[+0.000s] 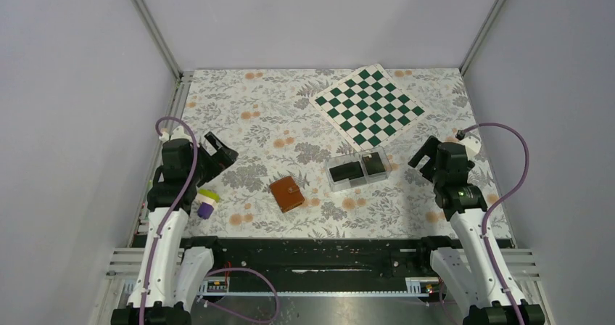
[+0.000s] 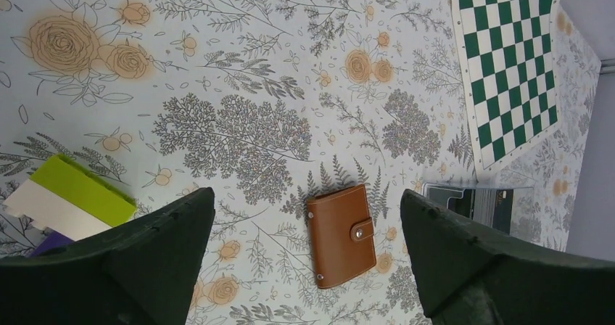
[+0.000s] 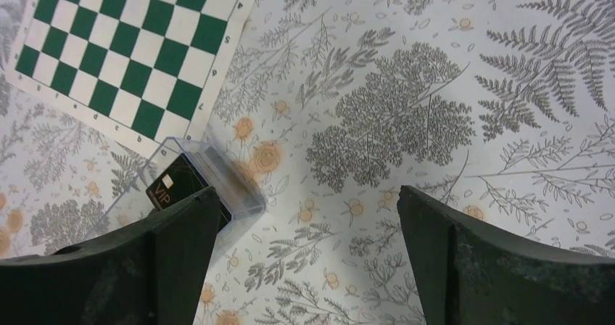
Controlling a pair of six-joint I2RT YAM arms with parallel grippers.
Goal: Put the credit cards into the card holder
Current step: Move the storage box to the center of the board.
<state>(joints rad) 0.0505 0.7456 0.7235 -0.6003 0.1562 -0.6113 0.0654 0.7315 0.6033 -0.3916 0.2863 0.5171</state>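
The left gripper [image 1: 220, 149] at centre-left and the right gripper [image 1: 422, 158] at centre-right both hang empty, jaws wide apart. Between them on the tabletop [image 1: 290, 122] lies the shut card holder [image 1: 287, 194], near the cards [image 1: 349, 171], which sit in a clear box [image 1: 331, 177].

White tubular lower links and matte black joint housings on both the left arm [image 1: 165, 231] and the right arm [image 1: 473, 227]. Looped over each wrist, a thin mauve cable [image 1: 183, 133]. Small green spot on the right wrist housing. At the ends, the left gripper [image 1: 217, 153] and right gripper [image 1: 420, 158]: broad, dark, wedge-shaped fingers [image 2: 145, 260] with a rough, grainy surface.
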